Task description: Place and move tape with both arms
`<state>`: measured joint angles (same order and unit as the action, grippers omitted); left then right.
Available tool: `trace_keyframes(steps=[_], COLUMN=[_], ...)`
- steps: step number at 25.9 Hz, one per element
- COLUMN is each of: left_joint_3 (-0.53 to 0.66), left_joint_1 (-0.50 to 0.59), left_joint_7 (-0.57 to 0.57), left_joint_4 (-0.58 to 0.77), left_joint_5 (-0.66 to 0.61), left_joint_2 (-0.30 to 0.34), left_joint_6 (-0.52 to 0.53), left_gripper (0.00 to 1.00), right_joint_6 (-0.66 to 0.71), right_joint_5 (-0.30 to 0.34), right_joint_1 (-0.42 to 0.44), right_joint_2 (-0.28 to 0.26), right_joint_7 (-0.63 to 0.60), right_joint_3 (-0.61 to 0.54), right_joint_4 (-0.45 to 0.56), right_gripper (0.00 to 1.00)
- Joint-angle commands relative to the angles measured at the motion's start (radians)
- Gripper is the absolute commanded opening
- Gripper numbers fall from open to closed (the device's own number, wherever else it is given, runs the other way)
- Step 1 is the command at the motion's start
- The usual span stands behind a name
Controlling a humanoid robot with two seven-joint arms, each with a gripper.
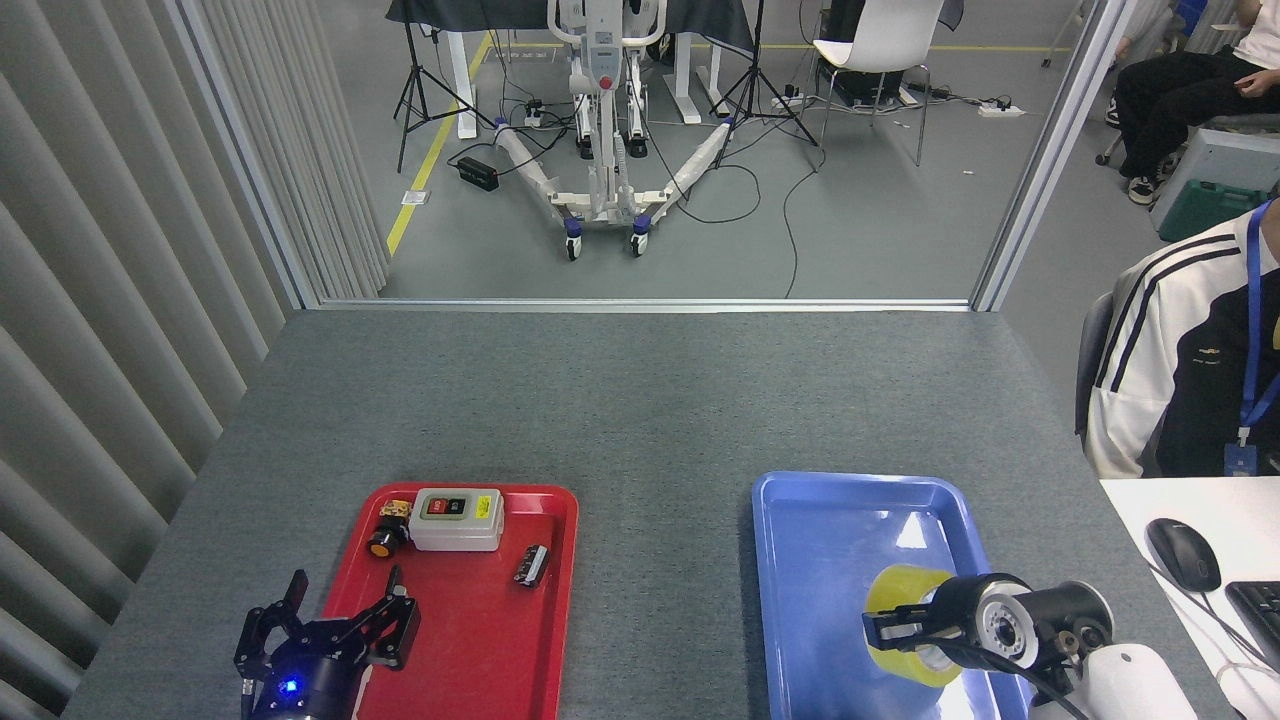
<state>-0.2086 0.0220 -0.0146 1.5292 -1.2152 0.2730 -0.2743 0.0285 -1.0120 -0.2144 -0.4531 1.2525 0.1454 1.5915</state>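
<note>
My right gripper [905,630] is letting go of the yellow tape roll [905,625] over the blue tray [820,560]. Left gripper [335,625] sits fingers spread at the red tray's [480,640] near-left corner, holding nothing.

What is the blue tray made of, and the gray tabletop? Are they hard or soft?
The blue tray looks like hard, glossy plastic: it has a smooth moulded rim and bright white glare spots. The gray tabletop looks matte and finely speckled, perhaps felt or a textured mat; no shine shows.

Grey carpeted table [640,400]; ribbed grey wall panels [110,250] at left; grey floor [880,220] with yellow line [432,150], cables, tripods [420,80], white chair [880,50], wheeled white frame [605,190].
</note>
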Motion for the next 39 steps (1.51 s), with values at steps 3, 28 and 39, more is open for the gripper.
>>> trace_keyframes(steps=[3, 28, 39], left_joint_3=[-0.005, 0.15, 0.153], left_joint_1=[0.001, 0.061, 0.035], left_joint_7=[-0.001, -0.105, -0.117], left_joint_4=[-0.001, 0.091, 0.081], left_joint_5=[0.006, -0.001, 0.002], left_joint_2=[-0.003, -0.092, -0.112], left_joint_6=[0.0, 0.211, 0.308], left_gripper=[1.0, 1.0, 1.0], right_joint_6=[-0.009, -0.012, -0.032], right_joint_5=[0.004, -0.254, -0.247], right_joint_1=[0.012, 0.259, 0.268], right_joint_2=[-0.002, 0.102, 0.113], right_joint_7=[-0.007, -1.401, -1.259], right_joint_3=[0.002, -0.11, -0.109], right_joint_4=[-0.005, -0.013, -0.01], right_gripper=[1.0, 1.0, 1.0])
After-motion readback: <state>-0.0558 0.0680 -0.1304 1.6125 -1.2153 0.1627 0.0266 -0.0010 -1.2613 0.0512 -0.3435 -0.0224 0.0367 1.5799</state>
